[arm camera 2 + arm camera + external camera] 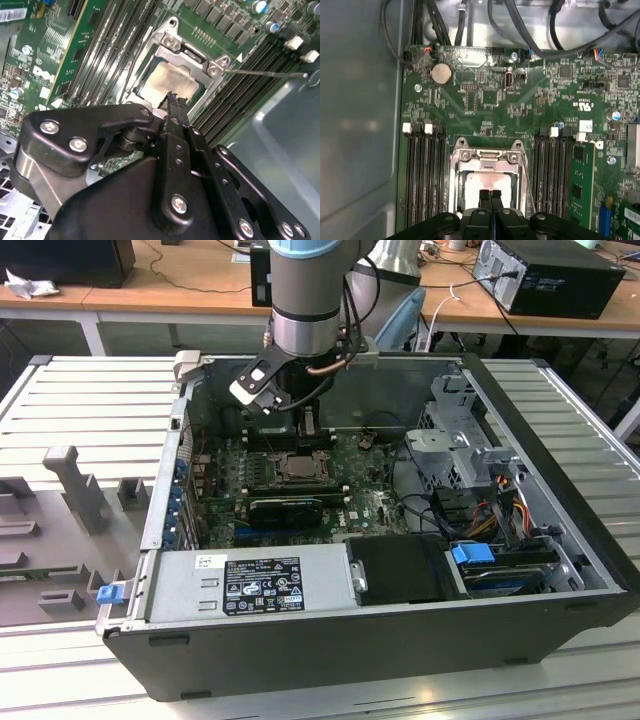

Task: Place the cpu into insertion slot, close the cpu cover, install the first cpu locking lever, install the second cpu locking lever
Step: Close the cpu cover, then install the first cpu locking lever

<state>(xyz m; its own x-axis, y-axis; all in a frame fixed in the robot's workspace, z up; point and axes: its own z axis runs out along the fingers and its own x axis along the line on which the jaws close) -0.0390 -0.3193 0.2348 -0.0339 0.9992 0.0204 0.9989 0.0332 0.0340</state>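
Small flat square cpu with a pale silver-grey metal top [482,181]: lying flat inside the square dark insertion slot with its grey metal rim [456,192], so judged already placed. Laid over it, the thin silver-grey metal cpu cover [487,156], a frame plate with a cut-out centre, leaving the pale top on show. Judged down or very nearly down; hard to tell whether fully flat. Sticking out sideways from one corner of the frame in the second wrist view, a thin wire locking lever [265,73], apparently unlatched, hence no clamping of the frame yet.

Black two-fingered pincer [490,196]: pinched narrow, tips together, holding nothing. Poised right over the near edge of frame and chip in the first wrist view, touching or just above, cannot tell which. Probably closed like this to serve as one blunt pusher, fitting for pressing a plate or lever, not lifting.

Around the socket, green motherboard [485,107], with long black memory slots [422,170] on both flanks.

In the exterior view, with the socket as dial centre:
- grey robot arm [305,300] at twelve o'clock, reaching straight down from above
- long black card [285,510] at six o'clock
- grey metal drive cage [455,430] at three o'clock

All inside an open dark computer case [400,650], lying on a slatted grey metal surface [90,390], open side up for access.
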